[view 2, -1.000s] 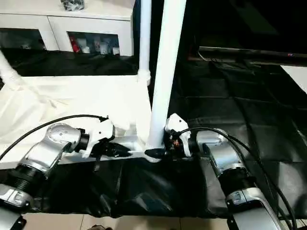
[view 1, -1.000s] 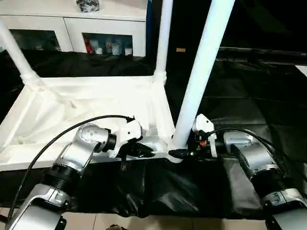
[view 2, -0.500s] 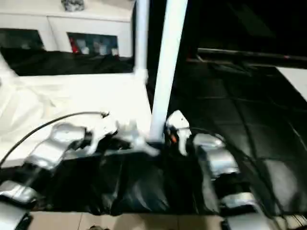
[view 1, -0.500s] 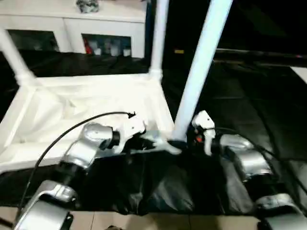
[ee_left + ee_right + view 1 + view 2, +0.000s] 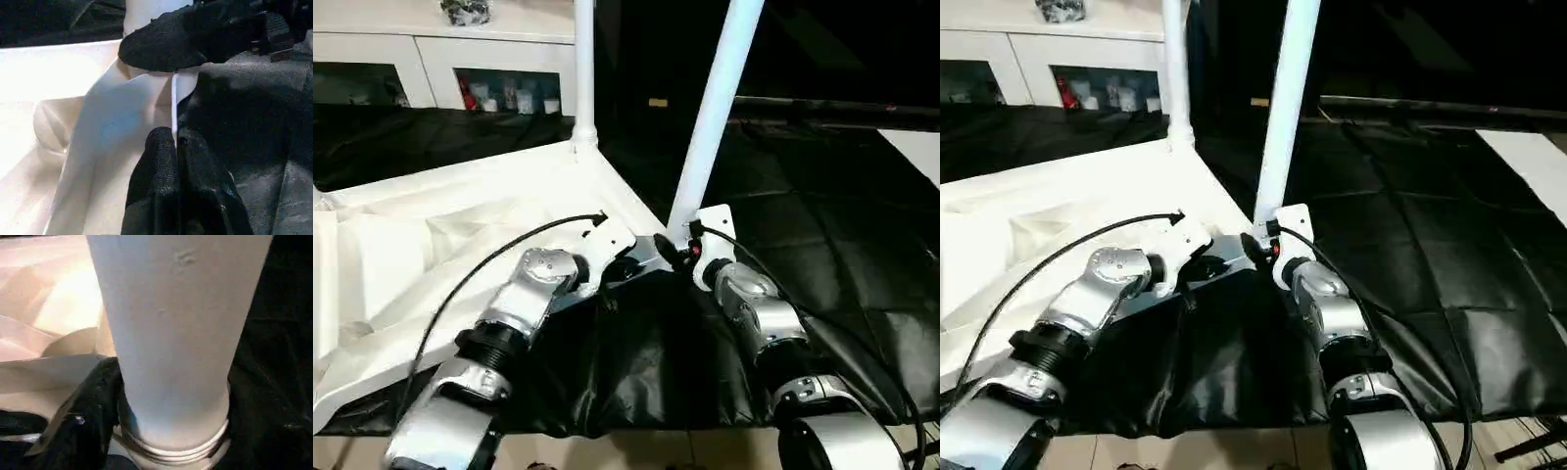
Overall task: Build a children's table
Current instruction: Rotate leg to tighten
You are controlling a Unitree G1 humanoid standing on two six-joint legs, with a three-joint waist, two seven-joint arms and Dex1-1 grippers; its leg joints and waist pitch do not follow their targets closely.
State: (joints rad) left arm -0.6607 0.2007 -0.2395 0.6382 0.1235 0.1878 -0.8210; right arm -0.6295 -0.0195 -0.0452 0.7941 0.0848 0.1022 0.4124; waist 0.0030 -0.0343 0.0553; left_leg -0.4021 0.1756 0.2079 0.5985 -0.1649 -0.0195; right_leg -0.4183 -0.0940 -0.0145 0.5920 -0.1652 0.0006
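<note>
On the black wrinkled sheet [image 5: 636, 372], the left gripper [image 5: 641, 262] clenches the ribbed white tabletop's [image 5: 460, 225] thin rim; the right gripper's [image 5: 687, 251] jaws straddle a smooth round leg [image 5: 710, 117] at one o'clock.

The children's table [image 5: 460, 211] is plain white all over, its ribbed underside a creamier white near the left gripper [image 5: 641, 257], and the legs [image 5: 715, 108] rising beside the right gripper [image 5: 685, 250] are the same white. Both grippers have black fingers [image 5: 161, 171] on silver forearms [image 5: 759, 318], with black cables [image 5: 480, 269]. Beneath them lies a glossy black sheet [image 5: 822, 225], and beyond the legs stands a white cabinet [image 5: 431, 59] with dark glass doors.
</note>
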